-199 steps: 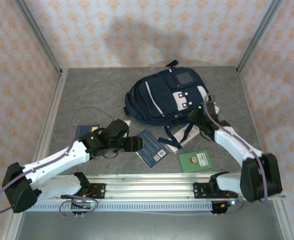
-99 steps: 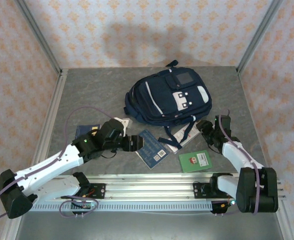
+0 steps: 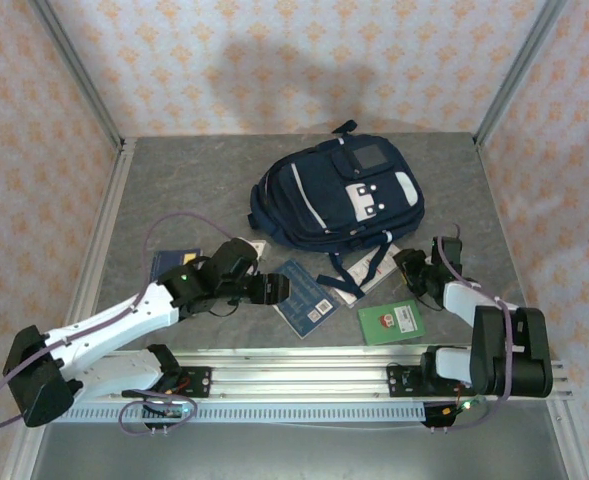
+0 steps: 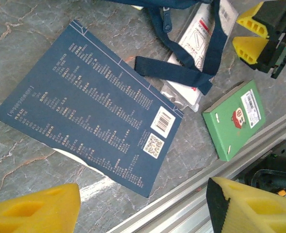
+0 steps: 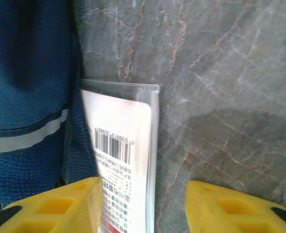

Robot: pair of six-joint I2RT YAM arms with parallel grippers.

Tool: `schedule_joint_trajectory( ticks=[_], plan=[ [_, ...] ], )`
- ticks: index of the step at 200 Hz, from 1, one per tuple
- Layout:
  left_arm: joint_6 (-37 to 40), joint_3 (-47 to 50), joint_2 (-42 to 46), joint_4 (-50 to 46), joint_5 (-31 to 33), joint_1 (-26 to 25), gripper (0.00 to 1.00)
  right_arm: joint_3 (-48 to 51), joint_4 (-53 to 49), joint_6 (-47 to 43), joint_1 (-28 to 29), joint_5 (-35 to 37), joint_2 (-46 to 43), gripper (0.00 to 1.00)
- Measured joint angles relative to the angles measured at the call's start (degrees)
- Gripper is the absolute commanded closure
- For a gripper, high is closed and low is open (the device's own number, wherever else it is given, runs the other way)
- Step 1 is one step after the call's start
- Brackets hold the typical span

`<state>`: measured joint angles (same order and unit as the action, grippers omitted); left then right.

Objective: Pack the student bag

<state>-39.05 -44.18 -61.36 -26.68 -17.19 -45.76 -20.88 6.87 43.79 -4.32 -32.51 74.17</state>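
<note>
The student bag [image 3: 334,195] lies flat at the back middle of the table, navy with white patches; its fabric and light stripe show at the left of the right wrist view [image 5: 26,87]. My right gripper [image 3: 411,270] [image 5: 143,204] hangs open low over the end of a white barcoded packet [image 5: 121,160] [image 3: 359,272] that lies partly under the bag's straps [image 4: 181,68]. The packet's edge lies between the jaws, ungripped. My left gripper [image 3: 279,290] [image 4: 143,206] is open over the near corner of a blue book [image 4: 89,111] [image 3: 304,298], holding nothing.
A green book [image 3: 392,322] [image 4: 235,119] lies near the front right, close to the metal rail [image 3: 294,360]. Another dark blue book [image 3: 169,265] sits partly under my left arm. Patterned walls enclose the table on three sides.
My right arm has pulled back from the bag's right side toward the front and come down over the white packet, jaws narrowing a little. The left arm has barely shifted.
</note>
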Motion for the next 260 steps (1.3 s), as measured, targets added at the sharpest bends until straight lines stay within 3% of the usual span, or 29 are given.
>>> schedule_joint_trajectory(
  ticks=[58, 158, 260],
  plan=[
    [0.20, 0.00, -1.51, 0.59, 0.00, 0.00, 0.30, -1.14, -1.03, 0.46, -1.51, -1.92, 2.45, 0.70],
    [1.64, 0.00, -8.35, 3.96, -0.66, 0.00, 0.30, -8.37, -11.17, -5.11, -1.07, -1.77, 5.73, 0.70],
    [1.90, 0.00, -10.16, 5.22, -1.97, 0.00, 0.30, -10.47, -10.69, -1.84, -0.81, -3.54, 8.04, 0.70]
  ],
)
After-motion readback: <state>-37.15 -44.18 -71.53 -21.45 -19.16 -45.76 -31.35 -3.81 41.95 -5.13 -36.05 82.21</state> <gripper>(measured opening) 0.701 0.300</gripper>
